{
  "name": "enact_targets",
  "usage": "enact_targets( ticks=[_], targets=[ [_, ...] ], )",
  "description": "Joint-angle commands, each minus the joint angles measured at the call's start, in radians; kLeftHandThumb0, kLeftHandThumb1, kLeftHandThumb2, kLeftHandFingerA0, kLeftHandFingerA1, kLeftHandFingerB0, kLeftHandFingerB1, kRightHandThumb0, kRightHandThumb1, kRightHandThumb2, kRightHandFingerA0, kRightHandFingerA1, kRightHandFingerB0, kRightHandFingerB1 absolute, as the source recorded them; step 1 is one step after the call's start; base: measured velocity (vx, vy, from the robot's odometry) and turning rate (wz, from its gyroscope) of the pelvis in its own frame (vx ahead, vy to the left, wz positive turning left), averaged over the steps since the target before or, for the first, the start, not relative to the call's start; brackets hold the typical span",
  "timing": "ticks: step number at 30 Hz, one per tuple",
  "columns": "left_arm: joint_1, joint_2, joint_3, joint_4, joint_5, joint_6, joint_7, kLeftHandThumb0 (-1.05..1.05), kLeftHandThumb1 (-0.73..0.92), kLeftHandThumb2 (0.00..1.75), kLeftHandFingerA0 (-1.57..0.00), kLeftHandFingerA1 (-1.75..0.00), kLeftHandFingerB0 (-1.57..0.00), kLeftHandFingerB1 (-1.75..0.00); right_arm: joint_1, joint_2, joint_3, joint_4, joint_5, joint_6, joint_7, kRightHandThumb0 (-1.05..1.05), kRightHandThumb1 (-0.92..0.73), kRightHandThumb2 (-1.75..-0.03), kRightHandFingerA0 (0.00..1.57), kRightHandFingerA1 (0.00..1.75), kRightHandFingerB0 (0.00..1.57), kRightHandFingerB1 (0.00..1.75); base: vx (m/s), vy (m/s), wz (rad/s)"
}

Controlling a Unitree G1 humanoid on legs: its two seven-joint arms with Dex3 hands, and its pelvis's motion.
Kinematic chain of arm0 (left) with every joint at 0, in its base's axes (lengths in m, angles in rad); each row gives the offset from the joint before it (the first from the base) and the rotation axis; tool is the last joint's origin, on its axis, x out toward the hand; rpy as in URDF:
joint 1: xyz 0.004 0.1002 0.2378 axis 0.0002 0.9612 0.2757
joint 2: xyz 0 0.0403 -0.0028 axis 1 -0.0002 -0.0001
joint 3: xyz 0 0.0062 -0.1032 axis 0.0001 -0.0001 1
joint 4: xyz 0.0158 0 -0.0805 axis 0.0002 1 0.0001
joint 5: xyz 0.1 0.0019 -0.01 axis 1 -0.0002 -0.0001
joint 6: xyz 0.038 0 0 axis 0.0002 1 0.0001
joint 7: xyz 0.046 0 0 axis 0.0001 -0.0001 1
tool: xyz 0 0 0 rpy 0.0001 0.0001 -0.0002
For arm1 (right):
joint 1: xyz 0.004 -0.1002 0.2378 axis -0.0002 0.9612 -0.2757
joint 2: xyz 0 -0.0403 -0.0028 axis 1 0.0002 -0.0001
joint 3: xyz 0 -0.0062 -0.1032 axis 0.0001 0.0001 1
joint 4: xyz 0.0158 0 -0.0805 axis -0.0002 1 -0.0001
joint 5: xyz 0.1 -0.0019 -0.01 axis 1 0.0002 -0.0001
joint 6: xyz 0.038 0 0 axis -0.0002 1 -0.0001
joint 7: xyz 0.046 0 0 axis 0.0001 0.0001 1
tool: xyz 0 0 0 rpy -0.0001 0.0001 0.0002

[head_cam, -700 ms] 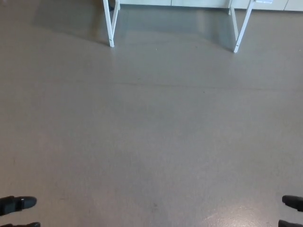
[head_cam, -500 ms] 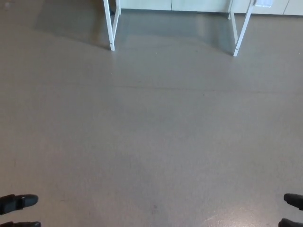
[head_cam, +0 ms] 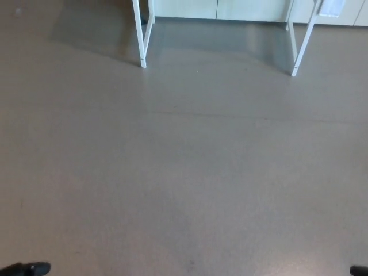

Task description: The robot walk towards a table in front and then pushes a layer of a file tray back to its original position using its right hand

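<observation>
Grey floor [head_cam: 184, 172] fills the view. White counter legs [head_cam: 142, 40] stand at 12 o'clock; the file tray is out of sight. Left robot hand [head_cam: 26, 268] at 8 o'clock and right robot hand [head_cam: 359, 270] at 4 o'clock show only slivers; finger state cannot be told.

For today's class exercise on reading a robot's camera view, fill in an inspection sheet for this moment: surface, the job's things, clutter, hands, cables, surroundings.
Surface: grey-brown floor fills nearly the whole view; no tabletop shows.
Job's things: only the white table legs show, the left table leg and the right table leg at the top; the file tray is not in view.
Clutter: nothing seen apart from a few small specks on the floor.
Hands: the left hand and the right hand show only as dark slivers at the bottom corners; open or shut cannot be told.
Cables: nothing seen.
Surroundings: pale cabinet fronts behind the legs; a grey shadow lies between the legs.
</observation>
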Motion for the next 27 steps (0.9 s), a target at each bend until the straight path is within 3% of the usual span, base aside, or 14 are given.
enact_targets(
  ticks=[1,11,27],
  targets=[
    [0.052,0.007,-0.003,-0.016,0.006,-0.034,0.024,-0.30,0.39,0.59,-0.47,-0.43,-0.43,-0.40,0.040,0.003,0.005,0.015,0.009,-0.038,0.018,-0.25,-0.43,-0.52,0.70,0.56,0.57,0.49,0.19,0.381,-0.34],
    [0.089,0.013,-0.012,0.008,0.006,-0.070,0.015,-0.30,0.40,0.58,-0.48,-0.44,-0.42,-0.41,0.075,0.016,0.005,0.040,0.019,-0.062,0.035,-0.25,-0.42,-0.52,0.69,0.58,0.56,0.50,0.21,0.150,0.02],
    [0.078,0.009,-0.010,-0.002,-0.004,-0.056,0.020,-0.28,0.40,0.58,-0.49,-0.44,-0.44,-0.40,0.042,0.001,0.020,0.051,0.008,-0.069,0.039,-0.26,-0.44,-0.53,0.69,0.57,0.55,0.49,0.28,-0.142,0.09]
  ],
)
